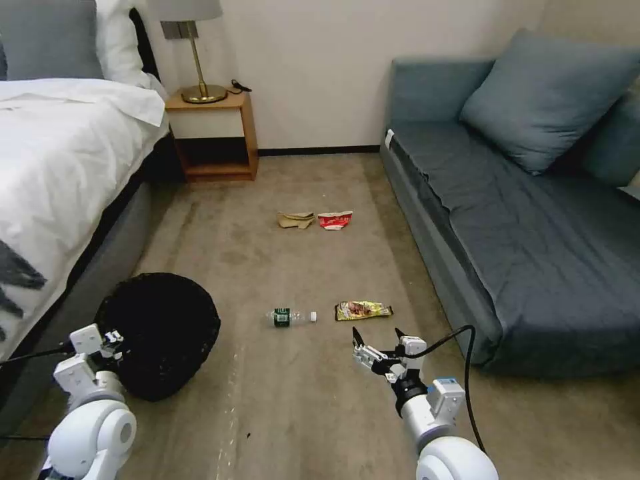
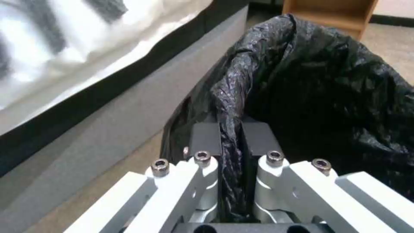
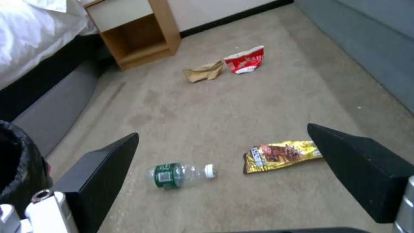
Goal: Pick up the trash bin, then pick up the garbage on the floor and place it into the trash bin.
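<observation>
Left gripper (image 2: 231,142): fingers (image 2: 206,139) clamped together on the rim of the trash bin (image 1: 160,333), pinching a fold of its crinkled black bag between the pads. The bin sits low beside the bed (image 1: 60,160), tilted so that its dark mouth faces up and toward the robot; whether its base touches the carpet cannot be told. Right gripper (image 1: 379,338): fingers (image 3: 101,168) spread wide apart, holding nothing, above the carpet (image 1: 300,413) on the side of the bin away from the bed. Garbage, all lying on the carpet and placed relative to the bin: clear bottle (image 1: 292,317) with green label and white cap lies on its side a short way from the bin, toward the sofa (image 1: 527,220); yellow-red snack wrapper (image 1: 362,310) lies flat just beyond the bottle, apart from it, and just ahead of the right gripper's fingertips. Crumpled brown paper (image 1: 296,220) and crushed red-white cup (image 1: 335,220) lie side by side, nearly touching, well away from the bin, toward the far wall and the wooden nightstand (image 1: 217,137).
</observation>
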Tool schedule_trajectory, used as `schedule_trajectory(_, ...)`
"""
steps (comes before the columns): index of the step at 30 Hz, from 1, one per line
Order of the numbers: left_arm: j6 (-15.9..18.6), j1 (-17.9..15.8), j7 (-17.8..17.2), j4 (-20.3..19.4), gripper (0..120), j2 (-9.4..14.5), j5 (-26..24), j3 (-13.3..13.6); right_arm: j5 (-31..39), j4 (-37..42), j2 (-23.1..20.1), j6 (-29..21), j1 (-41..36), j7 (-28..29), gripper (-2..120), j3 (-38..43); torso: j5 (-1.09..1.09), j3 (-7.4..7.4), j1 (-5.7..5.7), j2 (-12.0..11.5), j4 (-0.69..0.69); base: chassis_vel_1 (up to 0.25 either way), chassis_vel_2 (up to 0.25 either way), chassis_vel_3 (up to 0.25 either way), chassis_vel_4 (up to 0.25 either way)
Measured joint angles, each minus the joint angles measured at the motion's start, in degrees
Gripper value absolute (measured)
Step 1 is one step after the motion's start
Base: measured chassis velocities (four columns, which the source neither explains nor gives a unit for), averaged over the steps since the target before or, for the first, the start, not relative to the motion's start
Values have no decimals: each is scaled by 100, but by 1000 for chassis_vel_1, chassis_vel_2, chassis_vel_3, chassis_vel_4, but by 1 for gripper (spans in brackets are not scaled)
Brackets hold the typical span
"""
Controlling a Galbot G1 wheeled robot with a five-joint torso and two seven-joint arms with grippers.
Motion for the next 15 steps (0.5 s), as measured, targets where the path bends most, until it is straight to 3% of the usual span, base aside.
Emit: schedule_trajectory(15,-10,-61,1,58,8,2,1,32,-2,-45,-2,0,12,0,100,22,0,0,0,0,0,-87,88,84,-91)
